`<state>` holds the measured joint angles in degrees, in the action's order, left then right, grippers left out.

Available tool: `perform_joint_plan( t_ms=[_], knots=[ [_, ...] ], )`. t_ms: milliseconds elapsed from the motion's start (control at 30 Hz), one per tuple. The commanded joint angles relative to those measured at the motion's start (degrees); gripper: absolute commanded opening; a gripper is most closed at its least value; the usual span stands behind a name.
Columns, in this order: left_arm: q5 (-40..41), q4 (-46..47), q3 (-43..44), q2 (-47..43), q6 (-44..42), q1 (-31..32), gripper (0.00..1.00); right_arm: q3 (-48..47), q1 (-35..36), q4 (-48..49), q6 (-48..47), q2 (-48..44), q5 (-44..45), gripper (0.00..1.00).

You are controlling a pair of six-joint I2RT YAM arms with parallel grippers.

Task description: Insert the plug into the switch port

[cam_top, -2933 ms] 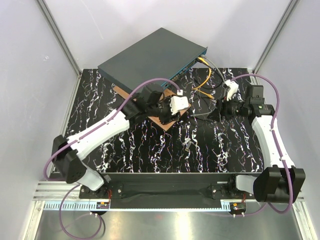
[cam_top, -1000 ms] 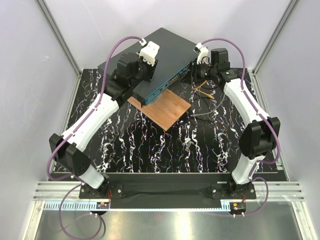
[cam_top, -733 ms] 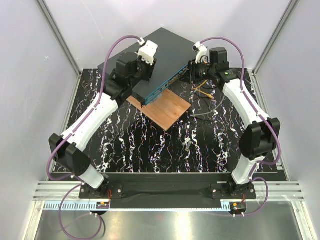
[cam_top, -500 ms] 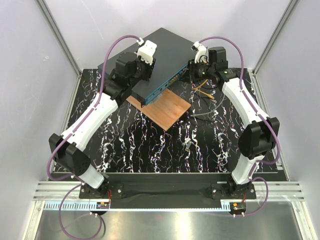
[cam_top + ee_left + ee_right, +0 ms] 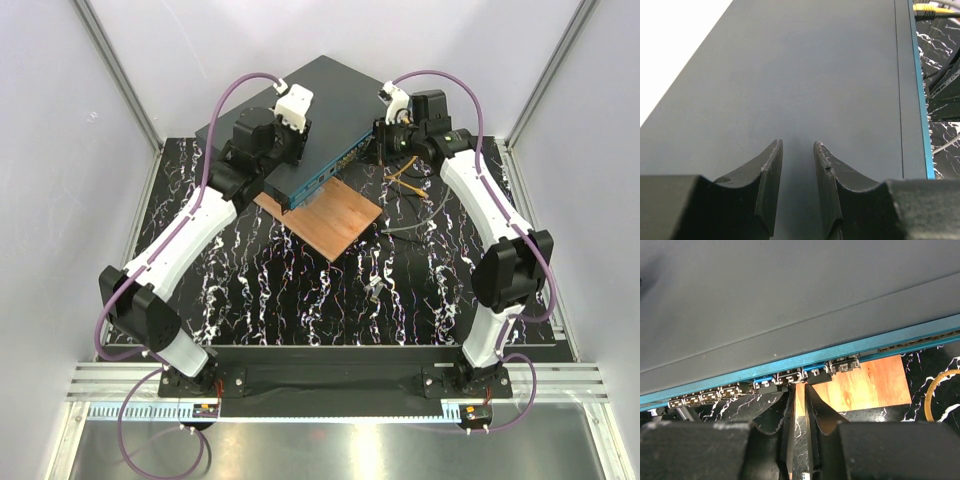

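Note:
The switch [image 5: 340, 100] is a flat dark grey-teal box at the back, its teal front face turned to the near right. My left gripper [image 5: 290, 155] rests over the switch top [image 5: 815, 75] near the front left corner. It [image 5: 796, 147] is open, with only the top showing in the gap. My right gripper [image 5: 383, 143] points at the row of ports [image 5: 790, 376]. Its jaws [image 5: 799, 389] leave a narrow slot that holds nothing. A tiny pale grey piece, apparently the plug [image 5: 375, 291], lies on the mat, far from both grippers.
A brown wooden board [image 5: 330, 220] lies under the switch's front edge [image 5: 870, 385]. Yellow cables [image 5: 405, 170] and a long grey cable [image 5: 415, 225] trail over the black marbled mat to the right. White walls stand close on three sides.
The right gripper's jaws have narrowed, and that arm has moved left and back to the switch's front face. The left arm has moved up over the switch top.

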<state>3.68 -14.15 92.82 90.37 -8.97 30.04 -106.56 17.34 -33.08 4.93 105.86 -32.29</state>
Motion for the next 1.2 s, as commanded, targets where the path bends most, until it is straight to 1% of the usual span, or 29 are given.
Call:
perform_joint_plan(
  t_ms=[0, 133, 200, 267, 333, 367, 400, 467, 600, 633, 700, 733, 800, 833, 900, 967, 1067, 1100, 1167],
  knots=[
    [-0.3, 1.6, -1.1, -0.5, 0.4, -0.3, 0.36, -5.0, 3.0, 10.2, 0.1, 2.0, 2.7, 0.18],
    [-0.5, 1.0, -1.8, -0.5, 0.5, -0.3, 0.36, -5.2, 3.9, 9.9, -0.6, 2.4, 3.3, 0.18],
    [-1.7, 1.1, -2.2, -1.1, 0.7, -0.3, 0.37, -4.0, 3.9, 9.5, -0.9, 1.7, 3.6, 0.19],
    [-4.6, 1.5, -2.4, -1.4, 0.3, -0.4, 0.38, -2.3, 3.7, 8.6, -1.9, 0.3, 4.5, 0.19],
    [-6.8, 1.5, -2.0, -1.8, -0.3, -0.3, 0.38, 1.9, 1.9, 8.6, -2.2, -2.8, 3.7, 0.19],
    [-9.4, 0.9, -1.1, -1.8, -0.5, -0.4, 0.38, 3.5, 1.0, 8.5, -2.3, -4.1, 3.2, 0.2],
    [-10.7, 0.7, -0.4, -1.9, -0.7, -0.4, 0.39, 6.6, -1.2, 8.5, -2.5, -6.6, 1.5, 0.2],
    [-14.0, 0.6, 0.7, -2.1, -0.8, -0.2, 0.4, 9.5, -3.4, 7.7, -3.6, -9.2, -0.3, 0.21],
    [-18.7, -0.3, 2.2, -2.1, -2.8, 0.8, 0.43, 17.0, -8.5, 5.3, -4.7, -16.0, -4.2, 0.27],
    [-20.3, -0.4, 2.3, -2.2, -3.5, 1.9, 0.44, 18.2, -10.2, 4.5, -6.5, -17.3, -5.0, 0.3],
    [-23.4, -1.9, 2.9, -2.1, -6.4, 3.3, 0.45, 22.2, -11.4, 3.8, -7.9, -20.6, -6.1, 0.35],
    [-25.8, -3.1, 3.4, -2.0, -7.9, 5.4, 0.45, 23.2, -12.3, 2.6, -8.4, -21.6, -6.4, 0.4],
    [-27.6, -6.9, 4.0, -1.3, -12.0, 7.8, 0.46, 26.7, -13.3, 1.7, -9.7, -24.5, -6.8, 0.46],
    [-29.3, -10.1, 4.6, -0.4, -14.7, 10.2, 0.47, 29.0, -14.4, 1.0, -10.0, -26.3, -7.3, 0.53],
    [-30.2, -12.2, 4.7, 0.7, -15.9, 12.1, 0.48, 31.0, -15.8, 0.2, -10.0, -27.7, -7.7, 0.58],
    [-32.0, -15.4, 5.4, 2.3, -16.6, 14.0, 0.48, 33.3, -17.1, -1.2, -10.3, -29.5, -8.3, 0.66],
    [-32.5, -19.0, 5.6, 6.0, -18.1, 16.4, 0.48, 35.4, -19.6, -2.6, -10.7, -30.6, -8.4, 0.7],
    [-32.3, -19.6, 5.4, 7.6, -18.6, 17.0, 0.48, 36.5, -20.4, -3.0, -10.9, -31.1, -8.4, 0.75],
    [-29.6, -20.8, 4.0, 9.2, -20.2, 18.7, 0.48, 37.7, -21.0, -4.0, -11.0, -31.1, -8.5, 0.78]
  ],
)
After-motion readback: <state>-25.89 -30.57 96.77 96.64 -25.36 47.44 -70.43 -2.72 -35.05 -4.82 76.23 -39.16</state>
